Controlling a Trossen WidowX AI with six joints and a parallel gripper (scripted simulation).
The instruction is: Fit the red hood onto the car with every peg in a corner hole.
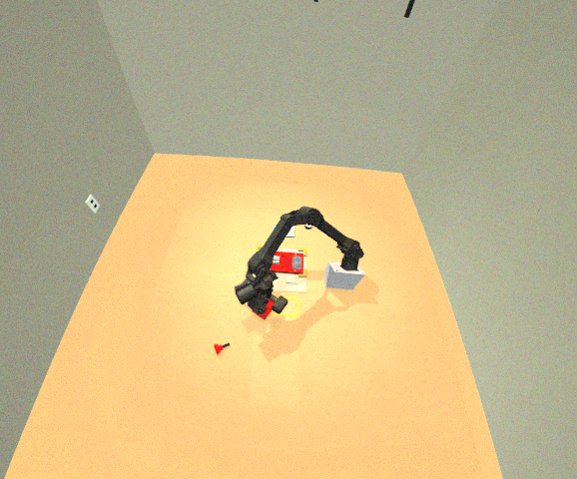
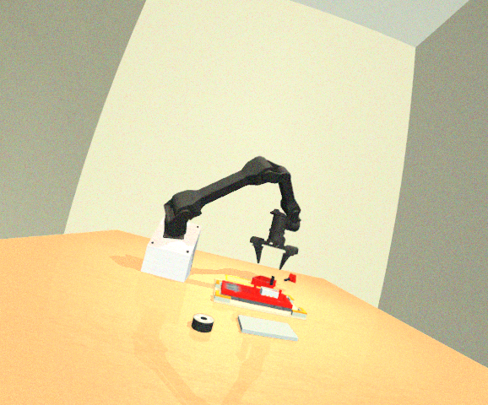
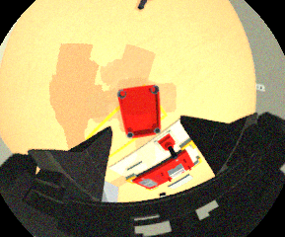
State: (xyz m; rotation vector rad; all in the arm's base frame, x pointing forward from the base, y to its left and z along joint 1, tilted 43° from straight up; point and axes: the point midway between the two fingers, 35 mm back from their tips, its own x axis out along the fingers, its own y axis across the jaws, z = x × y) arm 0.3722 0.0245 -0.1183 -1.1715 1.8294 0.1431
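The red hood [image 1: 266, 312] [image 2: 259, 280] [image 3: 140, 111] lies on the table beside the jig, its flat roof up and a dark-ringed hole at each corner. My gripper [image 2: 269, 266] [image 3: 148, 124] is open and empty, pointing down above the hood; in the wrist view the hood shows between and beyond the fingertips. The red chassis [image 1: 288, 263] [image 2: 245, 290] [image 3: 154, 179] sits in the jig [image 2: 257, 307], with the pale engine block [image 2: 268, 292] [image 3: 178, 171] on its deck. The pegs are too small to make out. In the top view the arm hides part of the hood and chassis.
A small red part [image 3: 166, 141] with a black stem stands on the pale plate [image 1: 298, 284] [image 3: 121, 165] beside the chassis. A yellow outline [image 1: 298, 306] is near the hood. A red-and-black piece [image 1: 219, 348] [image 2: 292, 278], grey slab [image 2: 267, 327] and black-and-white roll [image 2: 203, 322] lie farther off.
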